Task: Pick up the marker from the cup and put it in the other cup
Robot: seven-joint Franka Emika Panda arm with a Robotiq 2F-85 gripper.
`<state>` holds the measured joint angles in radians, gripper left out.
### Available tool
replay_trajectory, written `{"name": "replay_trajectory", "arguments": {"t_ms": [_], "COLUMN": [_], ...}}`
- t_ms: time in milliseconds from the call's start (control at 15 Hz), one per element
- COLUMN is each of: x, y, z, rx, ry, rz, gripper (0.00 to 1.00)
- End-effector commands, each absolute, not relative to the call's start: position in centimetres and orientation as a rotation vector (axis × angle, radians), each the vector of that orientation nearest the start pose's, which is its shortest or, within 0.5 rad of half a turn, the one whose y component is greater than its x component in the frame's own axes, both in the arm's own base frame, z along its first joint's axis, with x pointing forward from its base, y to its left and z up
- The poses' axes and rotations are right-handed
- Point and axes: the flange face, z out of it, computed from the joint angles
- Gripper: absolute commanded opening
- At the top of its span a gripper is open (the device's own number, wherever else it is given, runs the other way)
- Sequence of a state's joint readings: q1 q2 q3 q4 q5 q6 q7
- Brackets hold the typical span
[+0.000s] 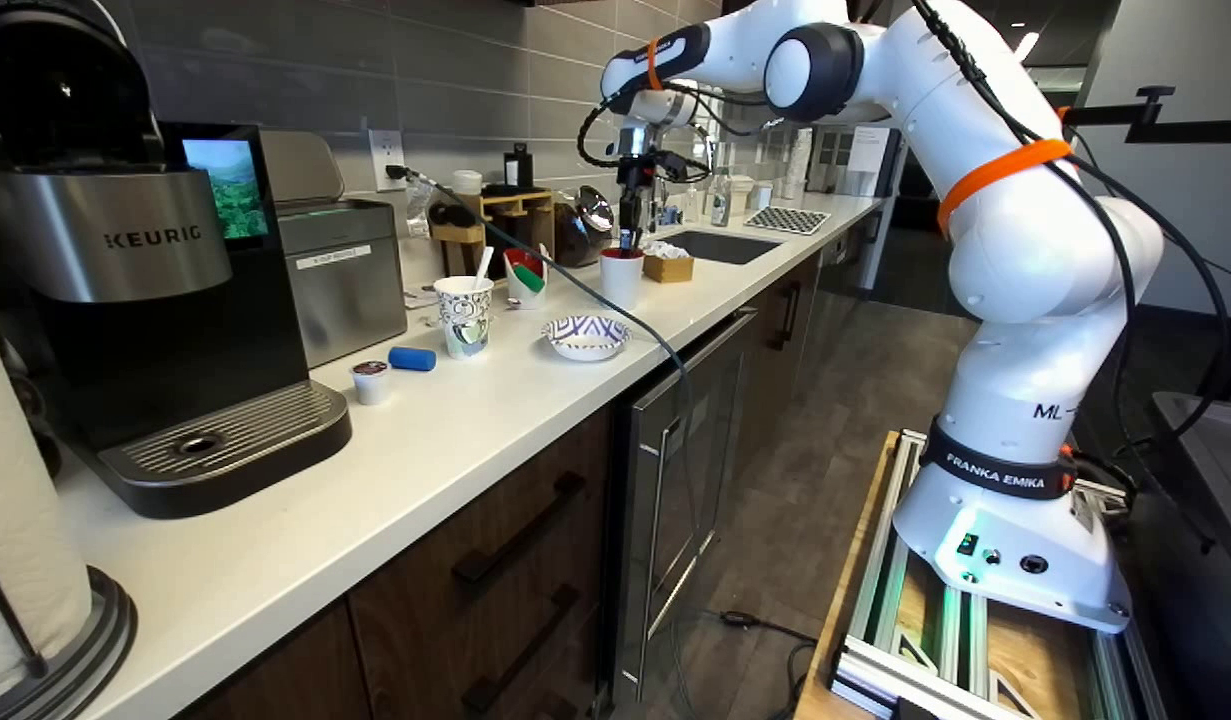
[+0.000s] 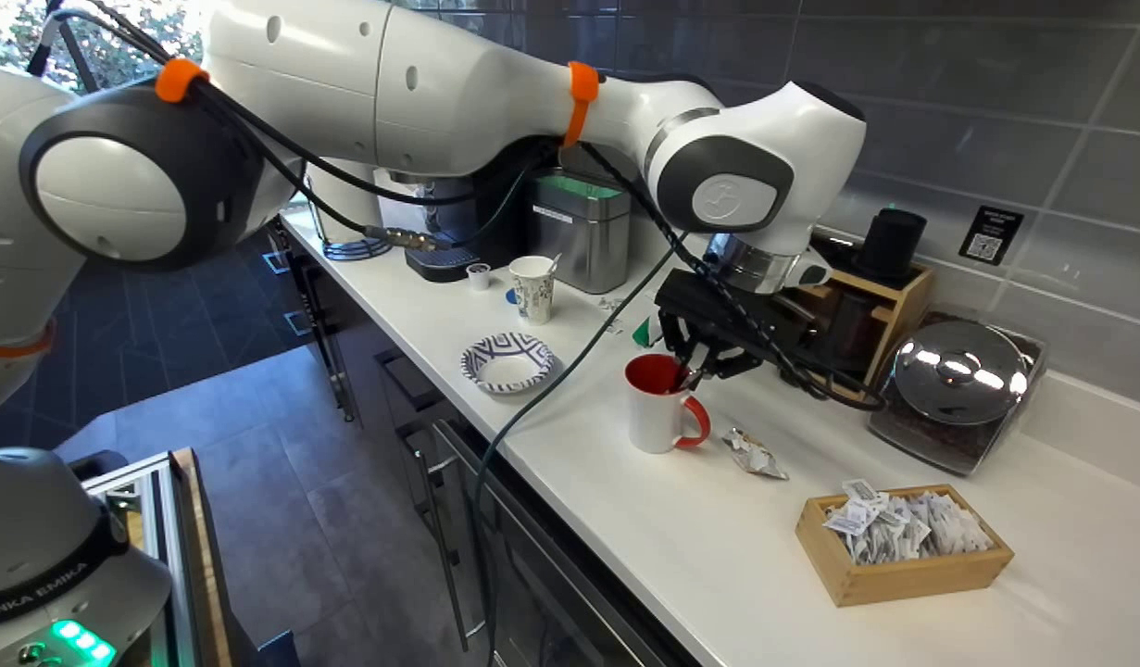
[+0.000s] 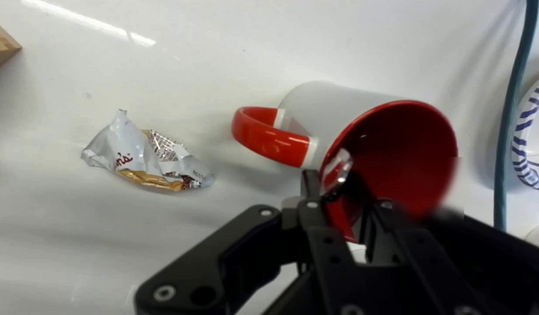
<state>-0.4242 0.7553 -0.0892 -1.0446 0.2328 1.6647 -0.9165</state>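
A white mug with red inside and a red handle stands upright on the counter in both exterior views [image 1: 622,280] [image 2: 655,421] and in the wrist view [image 3: 330,105]. My gripper [image 1: 630,238] [image 2: 692,373] [image 3: 335,183] points down at its rim, one finger over the opening and one by the handle side. The fingers are close together with a shiny, rounded, spoon-like end [image 3: 339,168] between their tips. Whether they clamp it is unclear. No slim dark marker can be made out; the mug's bottom is hidden. A patterned paper cup [image 1: 465,320] [image 2: 532,292] holds a white stick.
A white-and-red cup [image 1: 525,282] with a green item stands near the wall. A patterned bowl [image 1: 587,347] [image 2: 507,347], a torn wrapper [image 2: 753,454] [image 3: 151,157] and a wooden packet box [image 2: 921,582] lie around the mug. A cable [image 2: 570,366] hangs across the counter.
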Motion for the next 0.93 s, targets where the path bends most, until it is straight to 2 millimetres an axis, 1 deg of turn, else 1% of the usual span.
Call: {"name": "replay_trajectory", "arguments": {"t_ms": [0, 133, 333, 800, 867], "x": [66.9, 66.9, 67.1, 68.0, 68.1], "y": [-32.5, -32.4, -32.0, -29.9, -29.7], "z": [39.9, 40.2, 40.2, 39.3, 39.3], "rx": [-2.899, -2.904, -2.913, -2.921, -2.924], "ry": [-0.555, -0.556, -0.565, -0.6, -0.604], "rz": [-0.009, -0.016, -0.007, 0.06, 0.069], "gripper": [0.05, 0.05, 0.05, 0.05, 0.1]}}
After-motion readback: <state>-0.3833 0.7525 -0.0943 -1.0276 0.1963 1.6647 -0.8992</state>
